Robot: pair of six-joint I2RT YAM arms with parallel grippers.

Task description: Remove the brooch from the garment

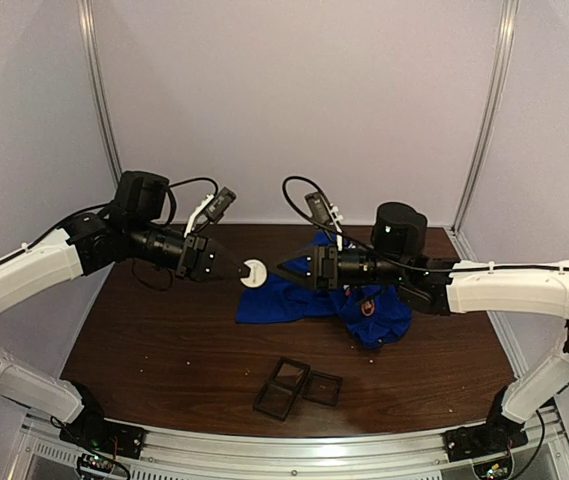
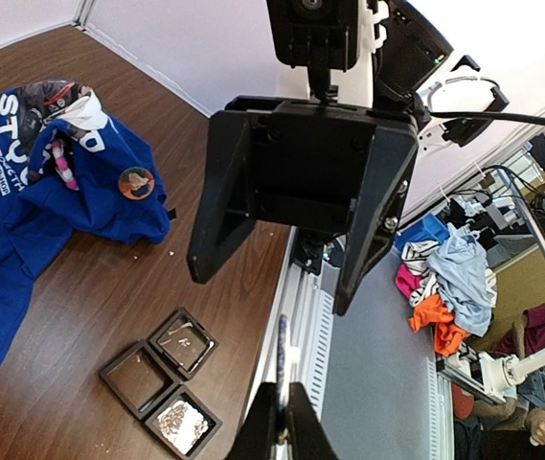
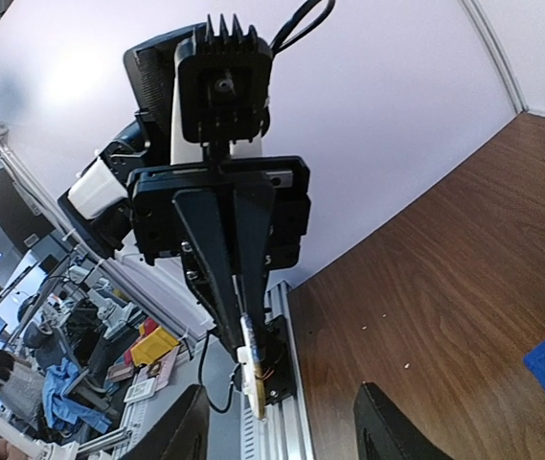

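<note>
Now: small white round disc, likely the brooch, pinched edge-on in left gripper, aloft just left of crumpled royal-blue T-shirt; right gripper spread, facing it, just beside.

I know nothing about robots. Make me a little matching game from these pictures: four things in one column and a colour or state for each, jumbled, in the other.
Things:
1. shirt
2. trays
3. white disc
4. right jaws

Colour or state:
a. open, holding nothing
b. blue
c. black
d. gripped by the left jaws

Pairs: 1-b, 2-c, 3-d, 4-a
</note>
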